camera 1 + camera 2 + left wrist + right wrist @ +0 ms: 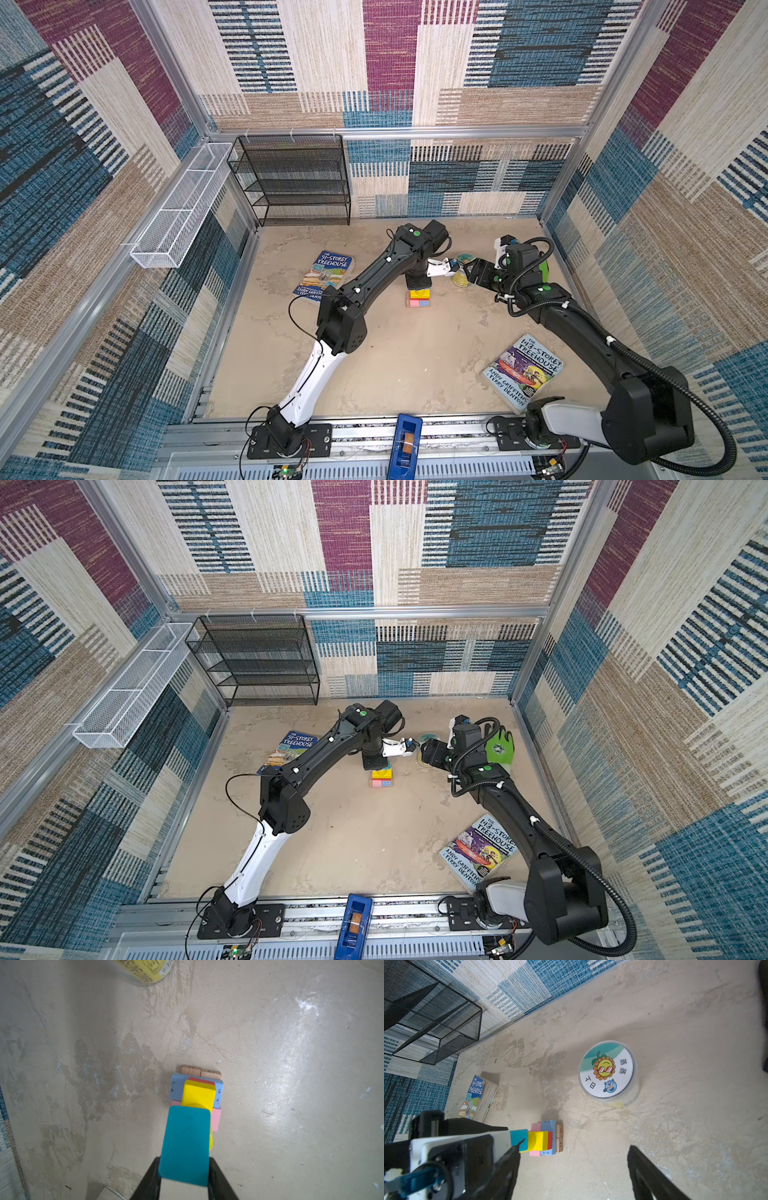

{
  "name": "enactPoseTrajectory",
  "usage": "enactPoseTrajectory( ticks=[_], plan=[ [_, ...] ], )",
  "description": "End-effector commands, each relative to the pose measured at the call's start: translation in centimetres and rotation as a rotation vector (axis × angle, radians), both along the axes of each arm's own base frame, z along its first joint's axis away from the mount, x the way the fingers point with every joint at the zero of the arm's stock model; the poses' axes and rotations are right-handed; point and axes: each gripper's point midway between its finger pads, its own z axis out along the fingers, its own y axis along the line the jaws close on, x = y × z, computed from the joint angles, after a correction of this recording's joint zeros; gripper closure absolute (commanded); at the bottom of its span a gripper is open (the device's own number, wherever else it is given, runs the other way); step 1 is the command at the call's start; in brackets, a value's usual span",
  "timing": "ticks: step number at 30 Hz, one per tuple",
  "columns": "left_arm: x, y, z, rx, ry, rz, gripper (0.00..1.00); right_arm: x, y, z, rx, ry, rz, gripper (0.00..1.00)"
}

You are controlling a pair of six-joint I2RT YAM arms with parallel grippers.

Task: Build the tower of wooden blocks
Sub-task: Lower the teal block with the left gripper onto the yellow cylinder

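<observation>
Left gripper (185,1169) clamps the teal piece (187,1138) over the pink, blue, red and yellow tower (198,1093).

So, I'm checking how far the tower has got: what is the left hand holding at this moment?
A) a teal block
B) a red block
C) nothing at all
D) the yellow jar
A: the left wrist view shows the left hand closed on a teal block, over the stack of blocks.
</observation>
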Motion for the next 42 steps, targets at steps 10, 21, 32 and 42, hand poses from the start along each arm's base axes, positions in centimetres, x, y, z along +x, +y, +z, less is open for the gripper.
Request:
enactPoseTrajectory(
  ticks=[10, 21, 32, 42],
  plan=[
    [-0.24, -0.26, 0.38, -0.007, -0.004, -0.019, 0.63, 0.26, 0.27, 0.38, 0.020, -0.020, 0.004, 0.18],
    [-0.34, -0.21, 0.24, 0.002, -0.005, -0.020, 0.63, 0.17, 0.26, 0.42, 0.023, -0.020, 0.004, 0.18],
    [-0.18, -0.19, 0.23, 0.008, -0.015, -0.019, 0.59, 0.14, 0.25, 0.49, 0.025, -0.022, 0.003, 0.18],
    [-0.10, -0.16, 0.19, 0.010, -0.018, -0.017, 0.55, 0.13, 0.22, 0.45, 0.024, -0.021, 0.003, 0.18]
  ],
)
